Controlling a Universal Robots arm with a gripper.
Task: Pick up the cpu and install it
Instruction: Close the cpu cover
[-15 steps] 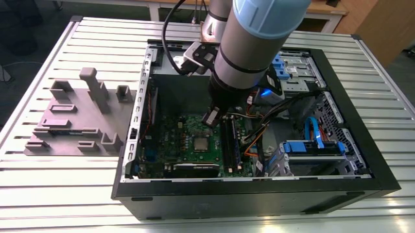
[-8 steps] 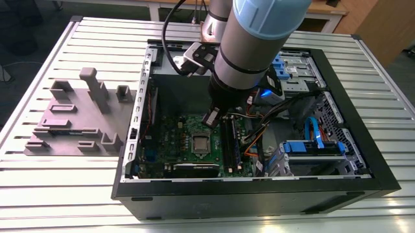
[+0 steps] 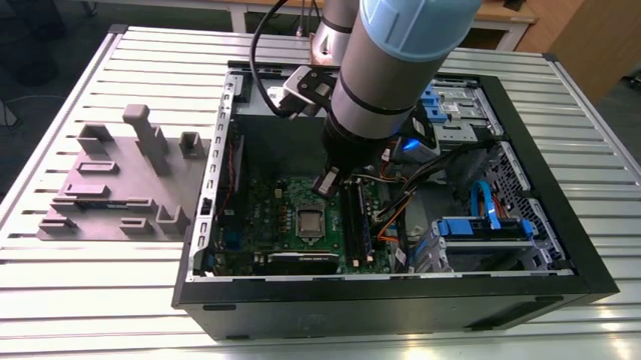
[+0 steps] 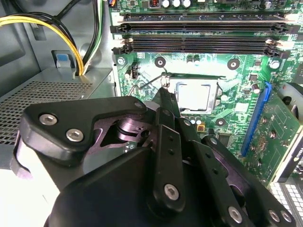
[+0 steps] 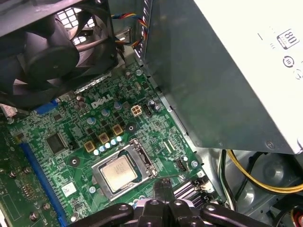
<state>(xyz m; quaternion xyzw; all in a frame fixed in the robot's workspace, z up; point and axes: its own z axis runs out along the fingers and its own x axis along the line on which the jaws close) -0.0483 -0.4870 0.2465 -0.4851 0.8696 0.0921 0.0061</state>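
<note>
1. At the exterior view's left, a grey-purple slotted fixture block (image 3: pixel 120 184) rests on the ribbed metal table (image 3: pixel 90 300), well apart from the gripper and outside the open computer case (image 3: pixel 401 304).
2. Further right in that view, the arm (image 3: pixel 386 82) reaches down into the case; the gripper (image 3: pixel 326 182) hangs over the green motherboard (image 3: pixel 263 217), just above and behind the socket.
3. The cpu (image 3: pixel 309 221) sits in the socket there, a pale grey square below and a little to the left of the gripper tip, apart from it.
4. To the exterior view's right of the gripper lie orange and black cables (image 3: pixel 401 206), then blue drive brackets (image 3: pixel 481 225) at the far side of the case.
5. The second wrist view adds the black finger linkage up close: the fingers (image 4: pixel 166 101) meet in one narrow point with no gap visible and nothing between them, so the gripper is closed and empty. That tip stands beside the socket's wire lever (image 4: pixel 149 82).
6. Just beyond the tip in that view is the cpu (image 4: pixel 194 94) inside its metal socket frame (image 4: pixel 218 90), with RAM slots (image 4: pixel 199 35) farther out and yellow wires (image 4: pixel 57 33) off to the side.
7. The first wrist view gives the opposite side: the cpu (image 5: pixel 119 172) seated flat in the frame, the closed fingertips (image 5: pixel 163 184) near its corner, a case fan (image 5: pixel 42 52) and the grey power supply (image 5: pixel 222 71) beyond.
</note>
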